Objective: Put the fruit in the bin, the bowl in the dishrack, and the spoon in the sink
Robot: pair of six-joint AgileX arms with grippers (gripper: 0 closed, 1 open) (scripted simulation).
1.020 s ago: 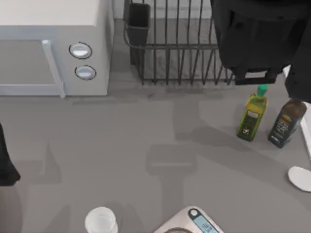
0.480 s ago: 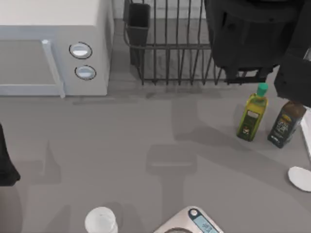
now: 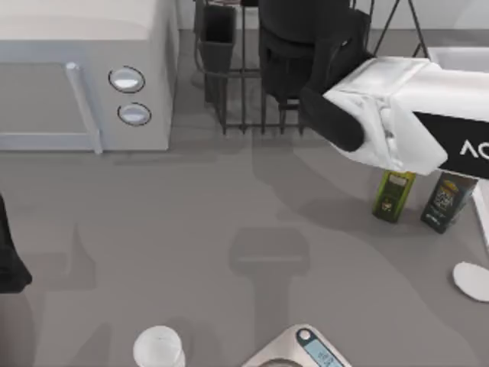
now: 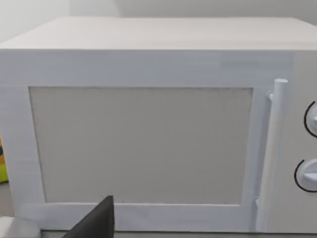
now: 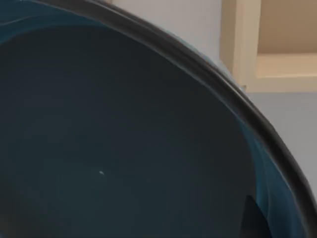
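The blue bowl [image 5: 124, 139] with its dark rim sits right against the camera in the right wrist view. One dark fingertip [image 5: 253, 218] shows at its edge. From above, my gripper [image 3: 294, 46] is a dark mass held over the middle of the black wire dishrack [image 3: 237, 92], at the end of my right arm [image 3: 397, 115]. The white spoon [image 3: 471, 280] lies at the table's right edge, partly cut off. Behind the arm at the far right is the pale rim of the sink [image 3: 457, 55]. The fruit and the bin are out of view.
A white microwave [image 3: 84, 84] stands at the back left, and the left wrist view faces its door [image 4: 143, 144]. Two bottles [image 3: 393, 199] [image 3: 445, 200] stand right of centre. A clear glass [image 3: 159, 348] and a scale [image 3: 302, 350] sit near the front edge. My left arm [image 3: 8, 264] is parked at the left edge.
My right arm has swung left with the bowl, from over the dishrack's right end to its middle. Its white segment now covers the bottle tops.
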